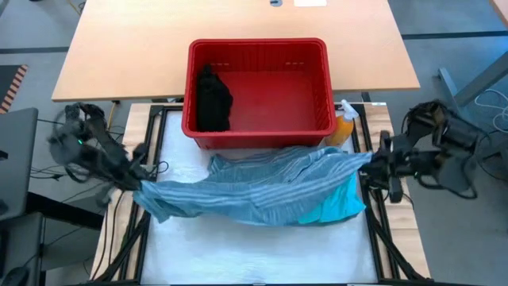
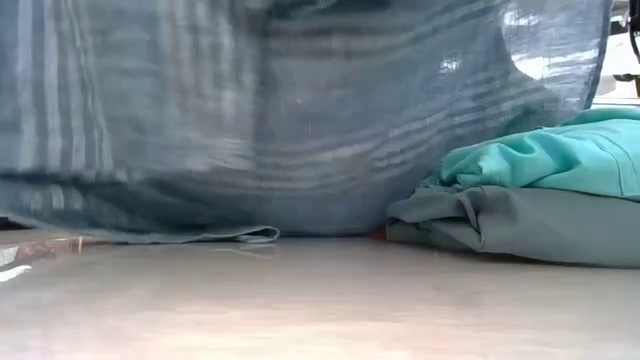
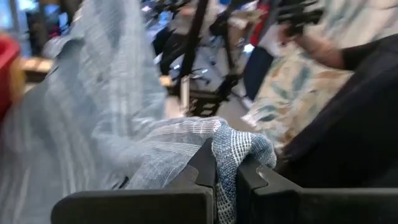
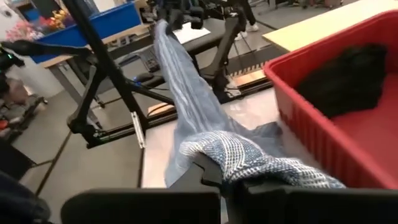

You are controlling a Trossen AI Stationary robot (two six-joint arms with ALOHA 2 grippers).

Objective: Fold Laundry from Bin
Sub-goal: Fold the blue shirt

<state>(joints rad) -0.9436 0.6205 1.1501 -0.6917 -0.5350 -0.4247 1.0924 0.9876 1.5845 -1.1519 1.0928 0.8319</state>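
Note:
A blue-grey striped cloth (image 1: 262,187) spans the table between my two grippers and hangs like a curtain across the low view (image 2: 280,110). My left gripper (image 1: 143,179) is shut on its left end and my right gripper (image 1: 371,165) on its right end. Under the cloth at the right, a teal garment (image 2: 545,155) lies folded on a grey-green one (image 2: 520,222). The red bin (image 1: 258,91) stands behind, with a black garment (image 1: 213,99) lying in its left part. My left gripper pinches a bunched end of the striped cloth (image 3: 239,148) between its two fingers, several layers gathered. The fingers come roughly level from the table's left. The cloth runs away from them toward the other arm, raised off the table. My right gripper pinches the opposite bunched end (image 4: 245,160) between its two fingers, coming roughly level from the table's right. From there the cloth stretches as a long band toward the left arm. Its lower hem (image 2: 240,235) rests on the table.
An orange spray bottle (image 1: 343,127) stands by the bin's near right corner, close to my right gripper. A person in a patterned top (image 3: 298,93) shows beyond the table in the left wrist view. Bare white table surface (image 1: 254,254) lies toward the near edge.

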